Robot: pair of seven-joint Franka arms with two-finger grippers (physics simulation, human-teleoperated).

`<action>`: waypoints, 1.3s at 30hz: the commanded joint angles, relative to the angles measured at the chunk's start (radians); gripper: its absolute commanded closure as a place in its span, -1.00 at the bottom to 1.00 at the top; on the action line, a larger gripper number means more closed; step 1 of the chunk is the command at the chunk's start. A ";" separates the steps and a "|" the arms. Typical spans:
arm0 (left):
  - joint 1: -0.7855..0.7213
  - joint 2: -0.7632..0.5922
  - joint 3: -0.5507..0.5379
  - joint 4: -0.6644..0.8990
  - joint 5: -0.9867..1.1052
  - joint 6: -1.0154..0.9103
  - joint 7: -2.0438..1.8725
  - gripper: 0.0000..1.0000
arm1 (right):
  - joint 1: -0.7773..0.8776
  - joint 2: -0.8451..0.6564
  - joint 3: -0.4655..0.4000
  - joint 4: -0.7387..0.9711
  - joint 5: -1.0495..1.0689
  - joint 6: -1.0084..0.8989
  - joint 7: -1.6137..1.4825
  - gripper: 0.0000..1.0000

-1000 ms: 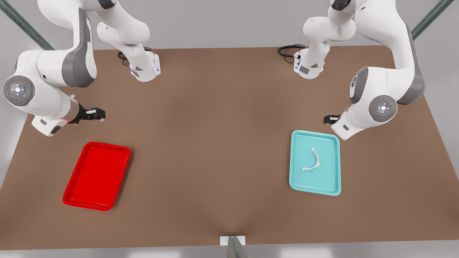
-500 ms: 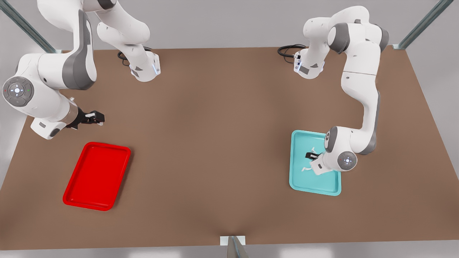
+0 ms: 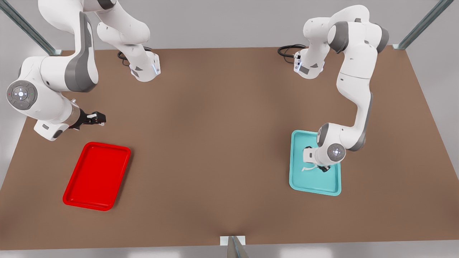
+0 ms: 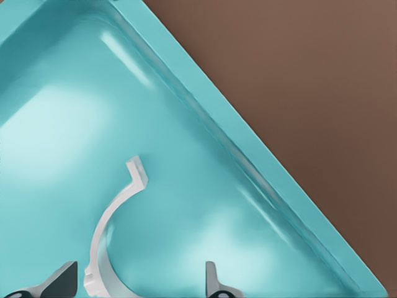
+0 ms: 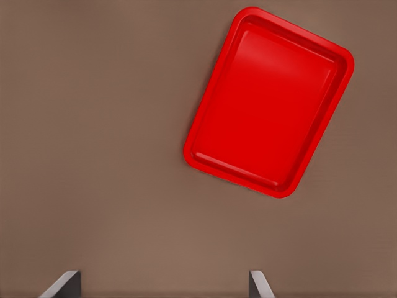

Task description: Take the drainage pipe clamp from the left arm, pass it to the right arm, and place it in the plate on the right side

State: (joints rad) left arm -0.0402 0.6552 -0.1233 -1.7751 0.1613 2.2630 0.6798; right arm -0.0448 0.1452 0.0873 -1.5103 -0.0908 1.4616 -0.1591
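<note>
The drainage pipe clamp (image 3: 306, 167), a thin white half-ring, lies in a teal tray (image 3: 315, 184) at the front view's right. My left gripper (image 3: 322, 168) is low over it, mostly hidden under the wrist. In the left wrist view the clamp (image 4: 105, 233) curves up between the open fingertips (image 4: 62, 279), close to one of them, and the left gripper (image 4: 138, 282) holds nothing. The red plate (image 3: 96, 175) lies empty at the front view's left. My right gripper (image 3: 100, 117) hovers open behind it, and the right wrist view shows the plate (image 5: 270, 102) beyond the right gripper (image 5: 161, 284).
Brown table (image 3: 215, 143) spreads wide between the two trays. Both arm bases (image 3: 145, 70) stand at the far edge with black cables (image 3: 288, 50). A small metal bracket (image 3: 233, 243) sits at the near edge. The teal tray's rim (image 4: 260, 180) runs just past the clamp.
The left arm swung down from beside the teal tray onto it, and its gripper now straddles the clamp. The right arm only shifted slightly.
</note>
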 commanded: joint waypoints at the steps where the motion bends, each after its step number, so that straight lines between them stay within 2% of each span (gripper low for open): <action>1: 0.000 -0.002 0.001 -0.007 0.007 0.113 0.440 -1.00 | 0.000 -0.001 0.000 -0.004 0.000 0.005 -0.011 -1.00; 9: 0.000 0.015 0.001 -0.021 0.004 0.119 0.277 -1.00 | 0.000 -0.003 0.000 -0.011 0.000 0.008 -0.011 -1.00; 10: 0.000 0.015 0.001 -0.023 0.004 0.118 0.279 -0.68 | 0.000 -0.004 0.000 -0.011 0.000 0.008 -0.011 -1.00; 12: 0.002 0.015 0.001 -0.026 -0.002 0.110 0.273 -0.36 | 0.000 -0.007 0.000 -0.013 0.000 0.008 -0.011 -1.00; 14: 0.002 0.015 0.001 -0.026 -0.005 0.107 0.264 -0.11 | 0.000 -0.009 0.000 -0.013 0.000 0.008 -0.011 -1.00; 17: 0.002 0.017 0.001 -0.026 -0.003 0.107 0.253 -0.07 | 0.000 -0.009 0.000 -0.013 -0.001 0.008 -0.011 -1.00; 18: 0.002 0.015 0.001 -0.026 -0.005 0.105 0.253 0.05 | 0.000 -0.009 0.000 -0.013 -0.001 0.008 -0.011 -1.00; 20: 0.005 0.015 0.001 -0.026 -0.005 0.101 0.221 0.56 | 0.000 -0.009 0.000 -0.013 -0.001 0.008 -0.011 -1.00; 26: 0.006 -0.002 -0.001 -0.023 -0.006 0.069 0.104 0.57 | 0.000 -0.010 0.000 -0.018 0.000 0.008 -0.013 -1.00; 29: -0.001 -0.147 -0.030 -0.012 -0.003 -0.117 -0.376 0.57 | 0.000 -0.009 0.000 -0.018 0.000 0.008 -0.020 -1.00; 32: -0.055 -0.203 -0.036 0.017 -0.005 -0.141 -0.785 0.57 | 0.000 -0.007 0.000 -0.018 0.000 0.008 -0.020 -1.00; 34: -0.089 -0.125 -0.105 0.221 -0.002 -0.341 -1.077 0.57 | 0.002 -0.006 0.000 -0.016 -0.001 0.010 -0.020 -1.00; 36: -0.185 -0.029 -0.118 0.391 -0.003 -0.454 -1.420 0.57 | 0.020 0.028 0.012 0.001 0.005 0.043 -0.019 -1.00; 39: -0.302 0.073 -0.124 0.582 -0.088 -0.490 -1.779 0.57 | 0.097 0.103 0.015 0.019 0.049 0.111 -0.019 -1.00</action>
State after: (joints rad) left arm -0.3226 0.7100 -0.2459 -1.2330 0.1268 1.9400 0.1873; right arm 0.0360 0.2354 0.1013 -1.4948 -0.0695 1.5121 -0.1734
